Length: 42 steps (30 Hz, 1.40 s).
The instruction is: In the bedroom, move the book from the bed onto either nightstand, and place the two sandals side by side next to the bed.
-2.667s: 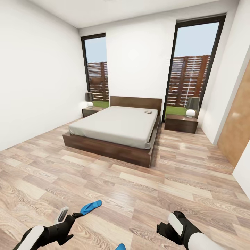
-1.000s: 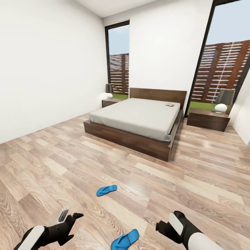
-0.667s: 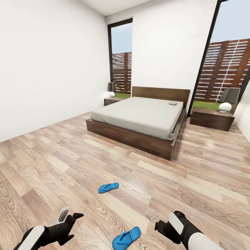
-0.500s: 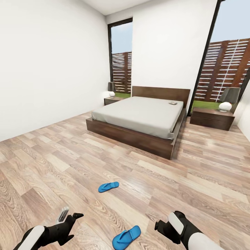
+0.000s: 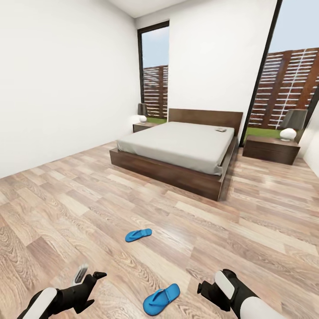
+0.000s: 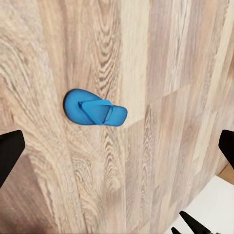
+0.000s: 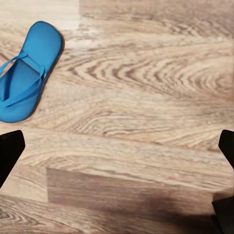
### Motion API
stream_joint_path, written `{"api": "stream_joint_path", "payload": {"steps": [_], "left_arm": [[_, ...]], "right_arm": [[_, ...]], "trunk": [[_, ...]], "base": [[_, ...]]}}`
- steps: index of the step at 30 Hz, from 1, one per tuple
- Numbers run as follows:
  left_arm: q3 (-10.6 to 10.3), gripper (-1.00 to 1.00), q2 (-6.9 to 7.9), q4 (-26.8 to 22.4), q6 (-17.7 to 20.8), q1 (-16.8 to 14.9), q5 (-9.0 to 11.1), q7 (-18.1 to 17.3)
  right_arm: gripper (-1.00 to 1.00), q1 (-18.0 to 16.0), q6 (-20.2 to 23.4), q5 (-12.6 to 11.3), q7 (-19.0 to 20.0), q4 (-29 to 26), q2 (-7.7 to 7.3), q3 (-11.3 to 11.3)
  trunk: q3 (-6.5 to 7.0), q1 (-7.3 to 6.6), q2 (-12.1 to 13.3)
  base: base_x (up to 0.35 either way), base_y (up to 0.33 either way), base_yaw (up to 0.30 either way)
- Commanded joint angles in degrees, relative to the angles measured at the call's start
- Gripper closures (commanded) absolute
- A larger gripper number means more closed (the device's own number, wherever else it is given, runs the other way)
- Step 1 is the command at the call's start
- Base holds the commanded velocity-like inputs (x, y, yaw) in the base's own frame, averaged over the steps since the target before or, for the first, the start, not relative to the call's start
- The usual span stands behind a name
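Both sandals on floor, book on bed, nothing held.

L pincer [image 5: 91, 278] empty, tips spread wide; far sandal [image 5: 138, 234] lies flat ahead and to its right, well apart. Near sandal [image 5: 161, 299] sits between the 2 pincers, closer to R pincer [image 5: 204, 289], also wide, empty. Bed [image 5: 177, 150] well beyond both w/ book [image 5: 220, 130] near headboard; nightstand [image 5: 270, 149] past R pincer's side. Sandals prob. light, thin, floppy: pinch sole edge or strap. Book thin, stiff; grab by an edge.
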Motion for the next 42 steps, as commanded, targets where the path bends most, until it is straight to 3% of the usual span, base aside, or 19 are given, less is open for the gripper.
{"api": "stream_joint_path", "payload": {"steps": [1,14,42], "left_arm": [[0.1,-1.00,-0.01,0.0,0.3,0.0,0.5,0.4],[0.1,-1.00,0.06,0.0,0.3,0.0,0.5,0.4],[0.1,-1.00,0.14,0.0,0.3,0.0,0.5,0.4]], "right_arm": [[-1.00,0.0,0.2,-0.5,-0.5,-0.1,0.02,-0.1],[-1.00,0.0,0.2,-0.5,-0.5,-0.1,0.02,-0.1],[-1.00,0.0,0.2,-0.5,-0.6,-0.1,0.02,-0.2]], "trunk": [[-0.26,0.21,-0.4],[-2.95,3.07,-5.7],[-10.18,3.79,-6.0]], "base": [[0.000,0.000,0.071],[0.000,0.000,0.163],[0.000,0.000,0.187]]}}
